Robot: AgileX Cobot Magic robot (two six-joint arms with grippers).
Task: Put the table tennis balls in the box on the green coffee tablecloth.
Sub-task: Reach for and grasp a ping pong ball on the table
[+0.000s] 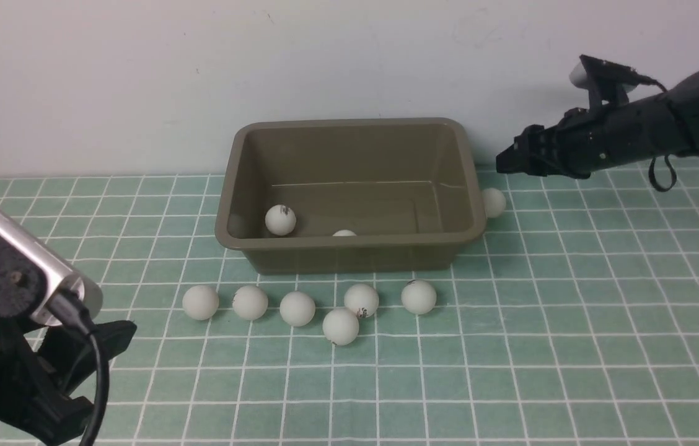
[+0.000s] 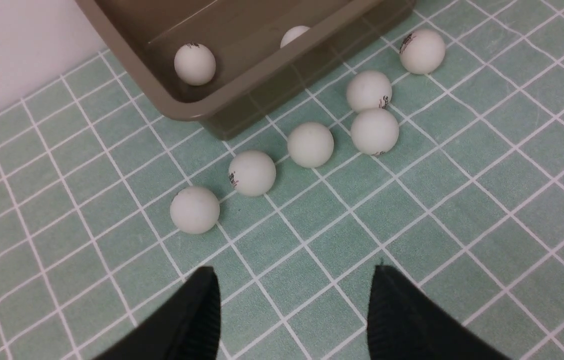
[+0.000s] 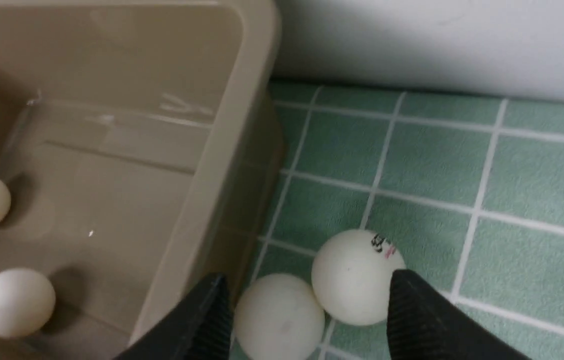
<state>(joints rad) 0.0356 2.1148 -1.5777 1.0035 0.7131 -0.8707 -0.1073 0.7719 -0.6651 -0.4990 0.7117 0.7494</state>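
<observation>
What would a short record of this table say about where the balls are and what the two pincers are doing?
surface: tablecloth, green with white squares
container: box, brown, open top
in the box: two balls
before the box: six balls, on the cloth
at its right side: two more balls, on the cloth
left pincer: open, empty, near the six
right pincer: open, empty, raised over those two

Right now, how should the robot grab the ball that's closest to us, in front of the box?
Come straight down from above and pinch the nearest ball across its widest middle, at its left and right sides. It is round, so gripping higher or lower would likely slip, and another ball seems to touch its back, toward the box.
</observation>
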